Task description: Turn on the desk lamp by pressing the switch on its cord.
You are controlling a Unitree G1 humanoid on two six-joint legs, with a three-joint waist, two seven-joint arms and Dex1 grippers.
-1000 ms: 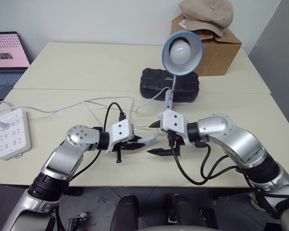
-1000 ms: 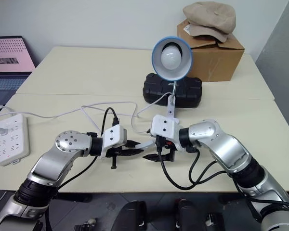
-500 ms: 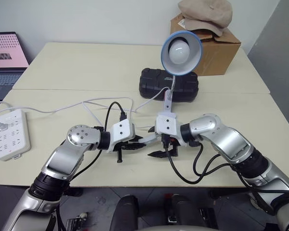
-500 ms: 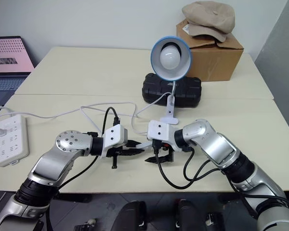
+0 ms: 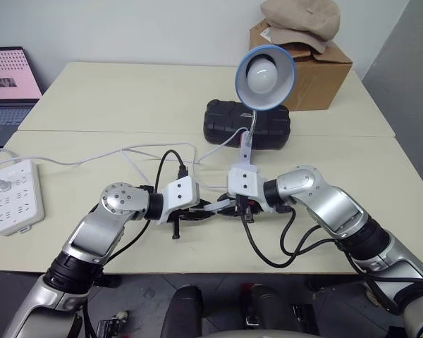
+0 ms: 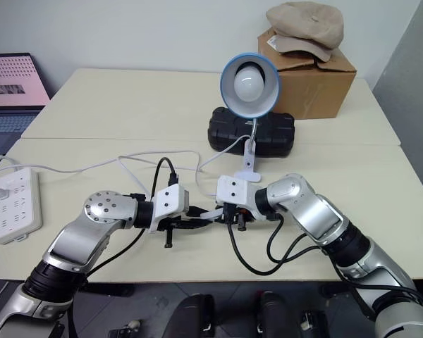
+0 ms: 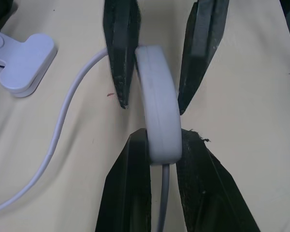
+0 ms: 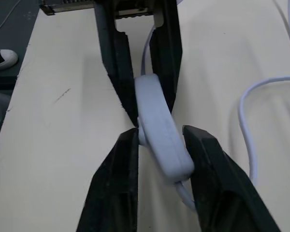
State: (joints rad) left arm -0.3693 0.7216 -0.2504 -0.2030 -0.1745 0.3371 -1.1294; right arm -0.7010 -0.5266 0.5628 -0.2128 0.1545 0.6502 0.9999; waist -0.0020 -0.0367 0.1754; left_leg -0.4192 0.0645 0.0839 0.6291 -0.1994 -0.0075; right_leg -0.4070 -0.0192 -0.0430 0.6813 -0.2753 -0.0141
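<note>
Table: cream table (image 5: pixel 127 98) in two joined halves, white wall behind; a power strip (image 5: pixel 14 196) lies by its left edge, a black case (image 5: pixel 248 124) and a cardboard box (image 5: pixel 307 70) with a cap (image 5: pixel 302 21) toward its far right corner.
Head views: the desk lamp (image 5: pixel 266 74) stands mid-table, bulb unlit by the look of it; its cord (image 5: pixel 148 149) loops toward the near edge. The left tool (image 5: pixel 201 214) and right tool (image 5: pixel 236 208) meet tip to tip just inside the near edge, the switch (image 6: pixel 210 212) between them.
Left wrist view: the left tool (image 7: pixel 163 180) is clenched on one end of the switch (image 7: pixel 158 111); the right tool's fingers (image 7: pixel 121 53) are closing around the other end. The lamp's white clip (image 7: pixel 20 60) lies beside.
Right wrist view: the right tool (image 8: pixel 160 146) is closing on the switch (image 8: pixel 159 128), its fingers (image 8: pixel 118 179) on either side of it.
Key relation: the switch's long axis runs straight from one tool to the other, the left holding one end, the right closing around the other.
Judgement: the squeeze looks about to start; the right tool likely does the pressing.
</note>
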